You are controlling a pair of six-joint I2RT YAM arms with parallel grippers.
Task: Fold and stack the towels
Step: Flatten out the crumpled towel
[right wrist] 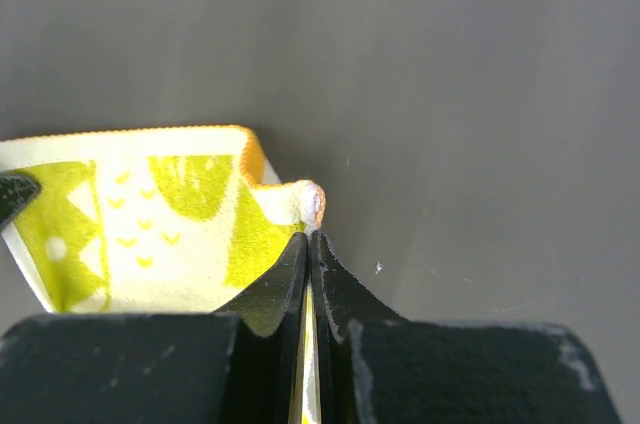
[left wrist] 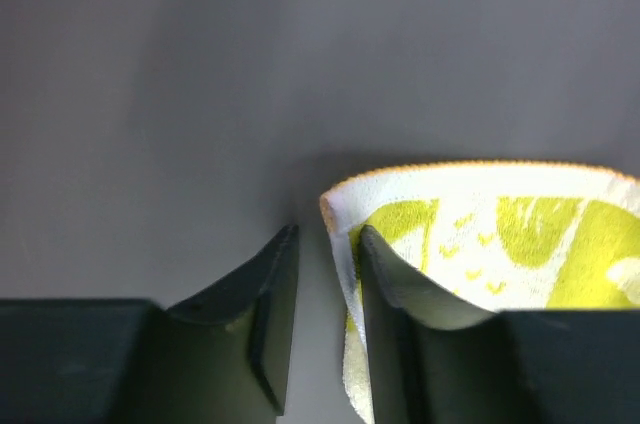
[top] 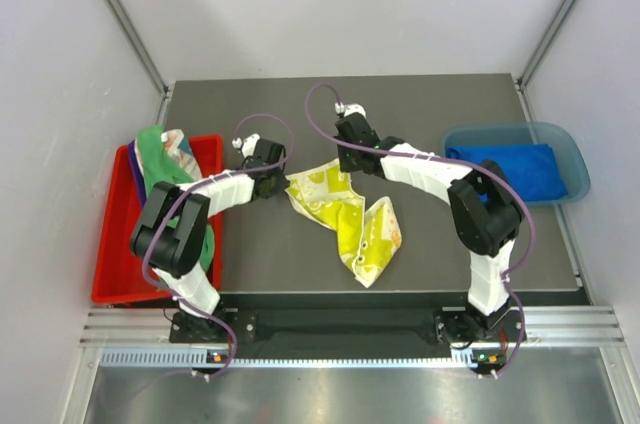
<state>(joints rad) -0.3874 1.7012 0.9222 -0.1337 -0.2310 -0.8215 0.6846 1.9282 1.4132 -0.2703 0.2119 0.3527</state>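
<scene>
At mid-table the yellow towel point(top: 345, 214) lies crumpled, its far edge running between our two grippers. Our right gripper point(right wrist: 308, 236) is pressed together on one corner. Our left gripper point(left wrist: 328, 234) stands spread, with the other corner just beside one finger and not pinched. We judge the fold needs both corners held, so we would slide the left jaws over the hem, bite deep and only then draw the edge taut and level.

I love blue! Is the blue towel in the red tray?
No, the blue towel lies in the see-through blue bin on the right.
</scene>
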